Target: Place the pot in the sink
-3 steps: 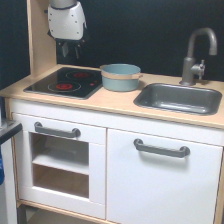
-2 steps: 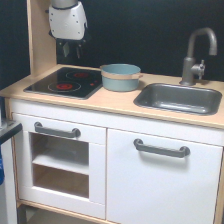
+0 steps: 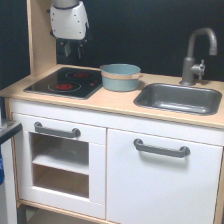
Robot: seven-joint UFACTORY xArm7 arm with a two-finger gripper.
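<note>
Exterior view: round light blue-grey pot (image 3: 120,76) on countertop beside rectangular dark grey metal sink (image 3: 179,98); gripper (image 3: 72,50) above, slightly parted, empty.

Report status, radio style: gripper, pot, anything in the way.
Gripper above stove, holding nothing. Pot on counter, beside sink. Nothing in between.

pot (image 3: 120,77) on counter (image 3: 115,101), between hob (image 3: 65,83) and sink (image 3: 179,98)

No text, label, brand or number can be read
</note>
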